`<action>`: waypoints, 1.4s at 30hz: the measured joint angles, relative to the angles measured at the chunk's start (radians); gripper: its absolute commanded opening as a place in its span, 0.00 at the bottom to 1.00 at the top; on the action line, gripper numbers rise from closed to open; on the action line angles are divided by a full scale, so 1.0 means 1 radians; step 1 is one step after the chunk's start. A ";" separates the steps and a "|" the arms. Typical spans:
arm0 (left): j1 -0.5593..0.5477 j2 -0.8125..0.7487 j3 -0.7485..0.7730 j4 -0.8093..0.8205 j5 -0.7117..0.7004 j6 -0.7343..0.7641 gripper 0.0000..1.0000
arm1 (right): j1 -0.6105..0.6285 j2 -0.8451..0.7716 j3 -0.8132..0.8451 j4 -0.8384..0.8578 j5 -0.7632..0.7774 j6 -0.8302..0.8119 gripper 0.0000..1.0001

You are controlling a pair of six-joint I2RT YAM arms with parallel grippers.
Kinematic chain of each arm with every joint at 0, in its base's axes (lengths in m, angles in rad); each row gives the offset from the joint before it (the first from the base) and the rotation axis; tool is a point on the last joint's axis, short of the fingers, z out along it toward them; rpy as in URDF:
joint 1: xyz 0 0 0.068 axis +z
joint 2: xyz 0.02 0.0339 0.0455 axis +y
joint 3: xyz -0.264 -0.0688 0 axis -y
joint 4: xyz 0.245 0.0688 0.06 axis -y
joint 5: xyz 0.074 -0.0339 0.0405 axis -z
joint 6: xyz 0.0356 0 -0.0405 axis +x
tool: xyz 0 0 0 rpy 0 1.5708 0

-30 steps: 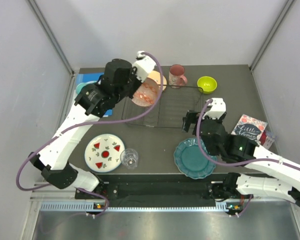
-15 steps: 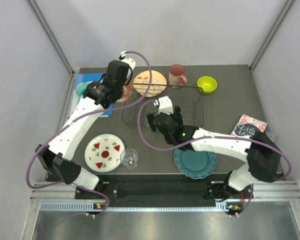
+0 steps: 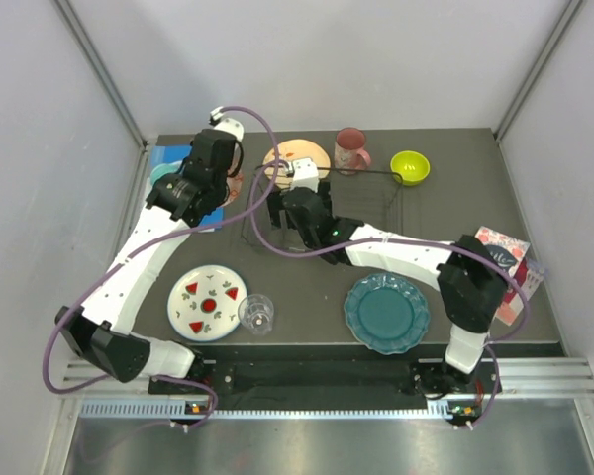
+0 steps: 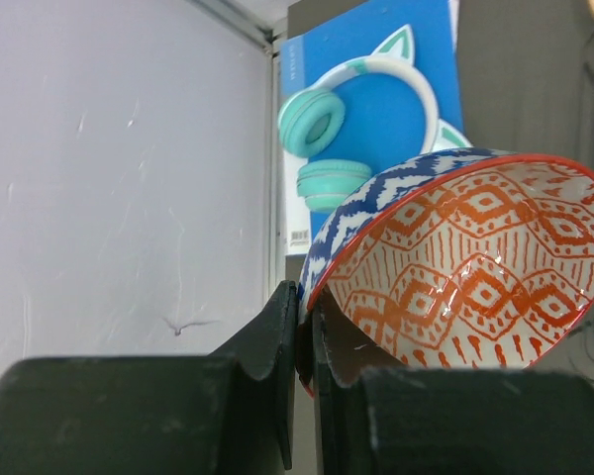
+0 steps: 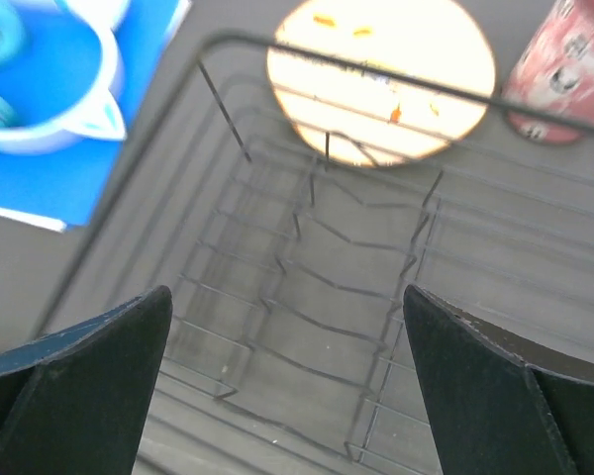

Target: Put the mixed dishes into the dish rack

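My left gripper is shut on the rim of the red-patterned bowl, holding it tilted above the table just left of the dish rack. My right gripper is open and empty, hovering over the rack's left part. The cream floral plate lies behind the rack, with the pink mug and lime-green bowl to its right. The white plate with red shapes, clear glass and teal scalloped plate sit at the front.
The teal cat-ear headphones on their blue box lie at the back left, below the held bowl. A printed card lies at the right edge. Grey walls close in on both sides.
My left gripper has carried the bowl leftwards, from over the cream plate to the rack's left side. My right arm has swung from the rack's right end across to its left part.
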 measured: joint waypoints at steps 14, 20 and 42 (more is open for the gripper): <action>0.027 -0.064 -0.045 0.005 -0.033 0.002 0.00 | -0.012 0.177 0.101 -0.195 -0.150 0.075 1.00; 0.027 -0.064 -0.045 0.013 -0.051 0.009 0.00 | -0.003 0.132 0.045 -0.216 -0.182 0.100 1.00; -0.116 0.095 0.168 -0.307 -0.137 -0.294 0.00 | 0.133 -0.090 0.061 -0.390 -0.211 0.079 1.00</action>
